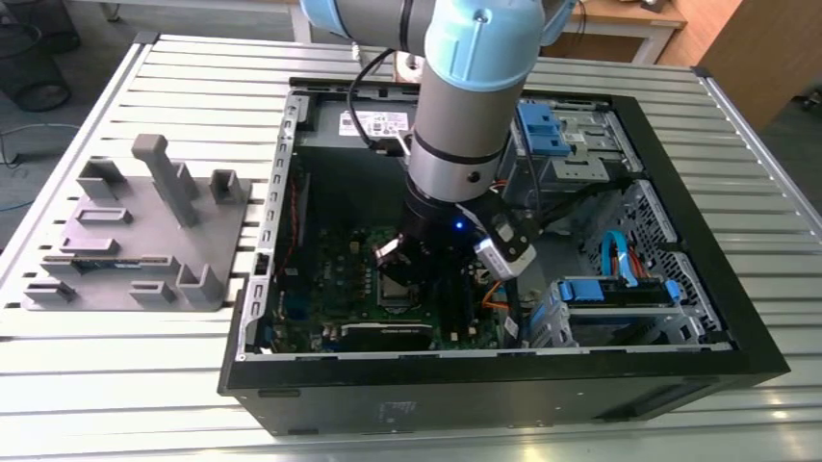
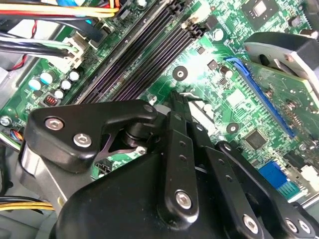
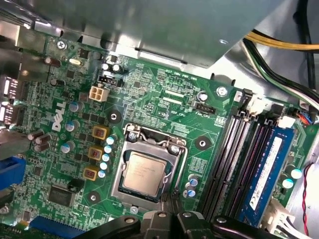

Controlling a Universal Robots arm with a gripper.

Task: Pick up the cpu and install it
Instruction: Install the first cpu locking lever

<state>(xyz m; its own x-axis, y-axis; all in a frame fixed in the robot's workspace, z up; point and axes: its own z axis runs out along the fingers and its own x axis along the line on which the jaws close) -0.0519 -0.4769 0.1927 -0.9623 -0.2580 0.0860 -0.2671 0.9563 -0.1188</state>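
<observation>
- Tool (image 1: 414, 272) at the end of the grey and pale blue arm (image 1: 463, 106) hangs low inside the open computer case (image 1: 719, 289), just above the green motherboard (image 1: 337, 252) in the exterior view.
- Its fingers are closed: in the second wrist view the black linkages (image 2: 174, 164) come together towards the board, and nothing can be seen held between them.
- In the first wrist view the cpu (image 3: 144, 172) lies flat inside its socket (image 3: 149, 169), silver-grey top facing up, with the metal socket frame (image 3: 175, 158) around it.
- The black tool body (image 3: 174, 224) shows in that view just beside the socket's edge; I cannot tell whether it touches the frame.
- Near the socket in the first wrist view stand a row of small capacitors (image 3: 105, 157), and a blue memory stick with a white label (image 3: 266, 169) sits in dark slots (image 3: 234, 154) beside it.
- In the second wrist view the empty dark memory slots (image 2: 144, 55) run across the board, with a blue expansion slot (image 2: 259, 94) to one side.
- The case rests on a slatted metal surface (image 1: 129, 385); a grey fixture with upright blocks (image 1: 135, 236) lies on the same surface at the exterior view's left, well apart from the tool.
</observation>
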